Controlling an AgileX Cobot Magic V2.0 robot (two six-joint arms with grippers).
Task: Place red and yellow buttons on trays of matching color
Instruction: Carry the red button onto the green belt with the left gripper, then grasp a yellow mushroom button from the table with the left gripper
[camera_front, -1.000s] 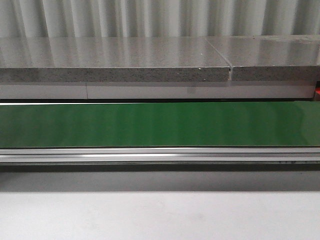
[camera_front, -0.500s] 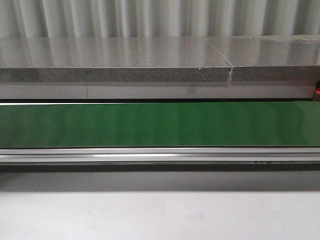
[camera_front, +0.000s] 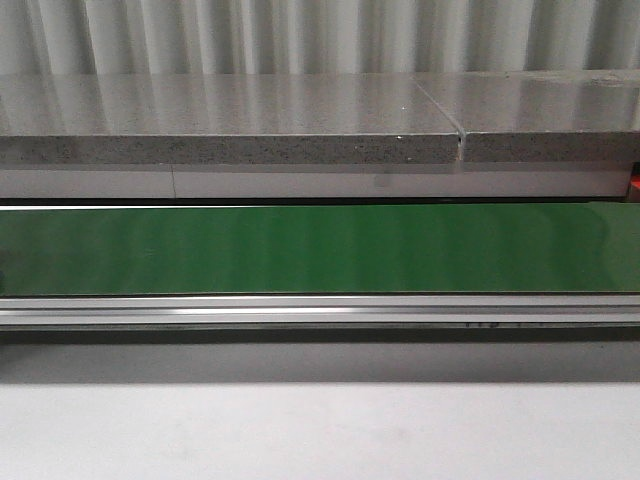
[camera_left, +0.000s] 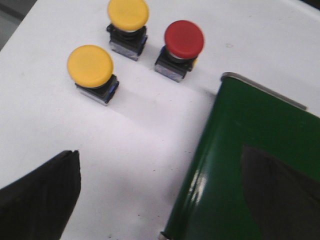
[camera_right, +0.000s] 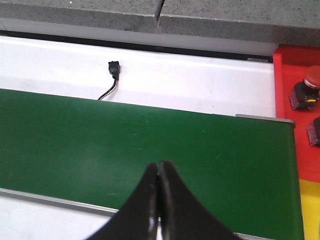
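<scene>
In the left wrist view, two yellow buttons (camera_left: 90, 66) (camera_left: 128, 12) and a red button (camera_left: 184, 39) stand upright on the white table, close together. My left gripper (camera_left: 160, 195) is open and holds nothing. It hovers short of the buttons, with one finger (camera_left: 40, 195) over the table and the other over the end of the green belt (camera_left: 250, 150). My right gripper (camera_right: 159, 167) is shut and empty above the belt (camera_right: 100, 140). Past the belt's end, the red tray (camera_right: 282, 75) holds a red button (camera_right: 311, 77). A strip of the yellow tray (camera_right: 310, 210) shows beside it.
The green conveyor belt (camera_front: 320, 248) crosses the front view, with a metal rail (camera_front: 320, 310) in front and a grey stone ledge (camera_front: 230, 130) behind. A black cable plug (camera_right: 114, 67) lies on the white strip beyond the belt. A dark button base (camera_right: 315, 131), cut by the frame edge, sits on the red tray.
Small dark marks along the belt's near rail have drifted left. A small dark spot has appeared on the belt at the left edge of the front view.
</scene>
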